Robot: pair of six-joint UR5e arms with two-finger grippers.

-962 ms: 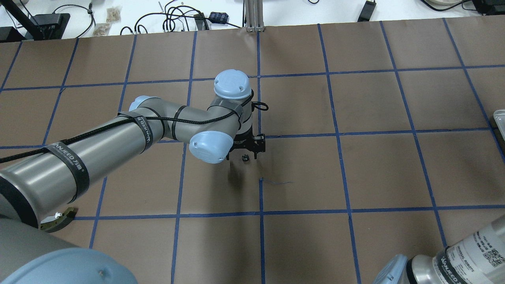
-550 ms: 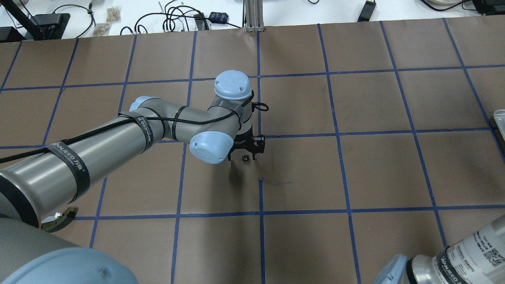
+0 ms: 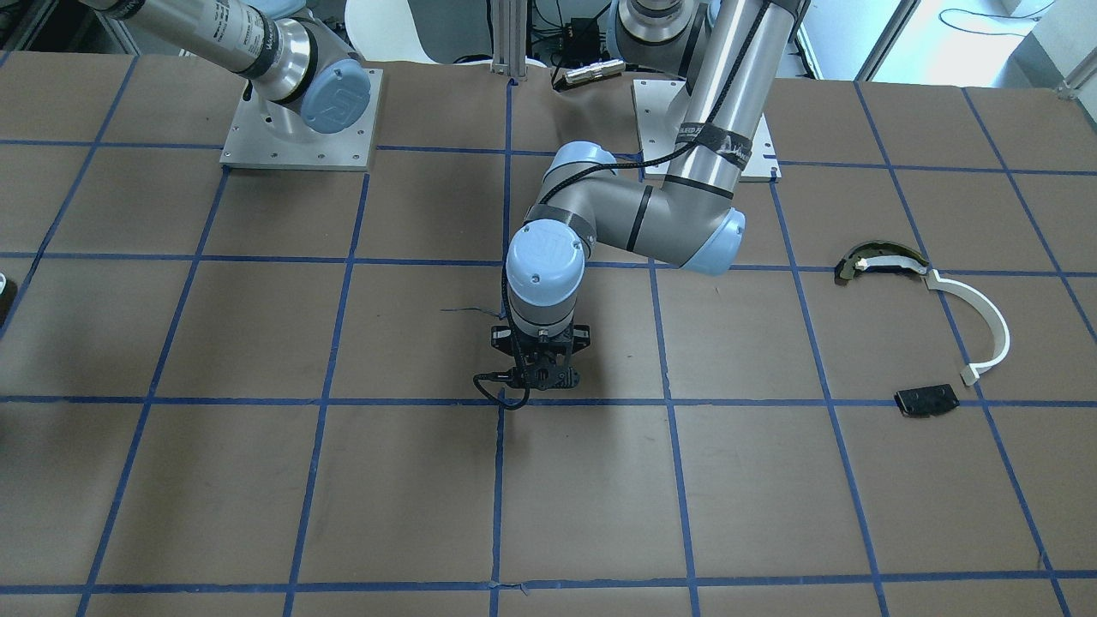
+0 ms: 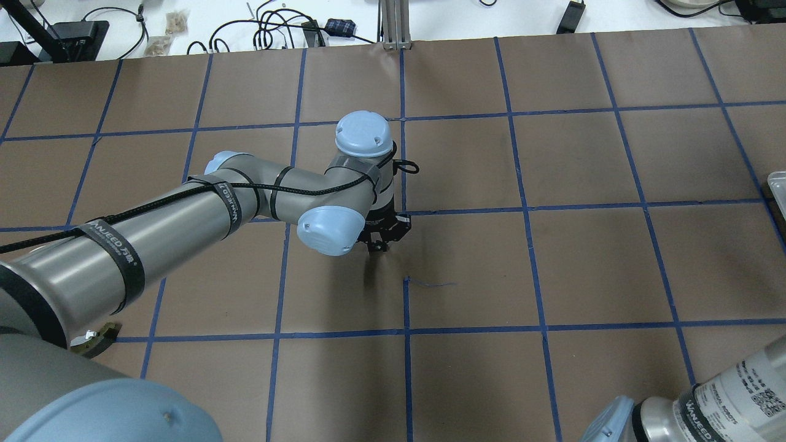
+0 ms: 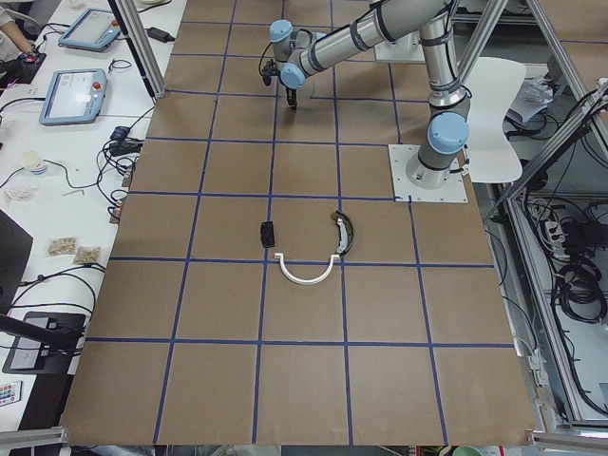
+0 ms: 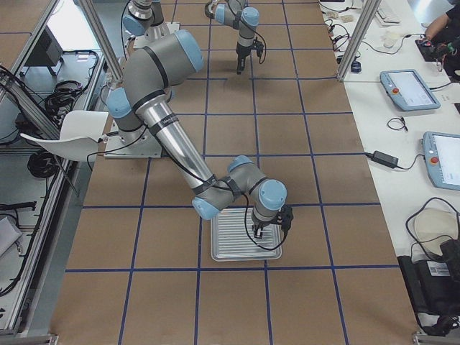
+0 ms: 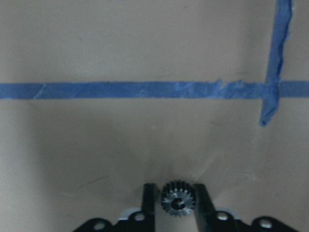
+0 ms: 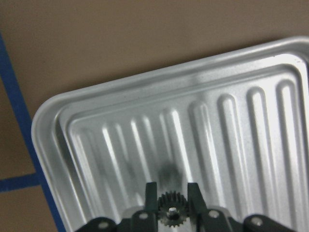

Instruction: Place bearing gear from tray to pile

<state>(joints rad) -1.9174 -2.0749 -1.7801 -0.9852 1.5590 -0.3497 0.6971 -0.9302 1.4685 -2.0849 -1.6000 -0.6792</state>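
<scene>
The left gripper (image 7: 175, 191) is closing on a gear (image 7: 177, 199) over the table (image 7: 96, 159), with a tape cross (image 7: 273, 89) at its 1 o'clock. In the front view the pile (image 3: 926, 400) lies well apart at its 3 o'clock. The right gripper (image 8: 172, 191) pinches a second gear (image 8: 171, 209) over the tray (image 8: 53, 121), and straps (image 4: 110, 248) on both arms read "WANJEED".

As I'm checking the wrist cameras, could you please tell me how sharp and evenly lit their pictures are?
Left wrist view: the bearing gear and blue tape look soft, and the left side is shaded. Right wrist view: glare on the right ridges of the metal tray, a shadow beyond the second gear.
</scene>
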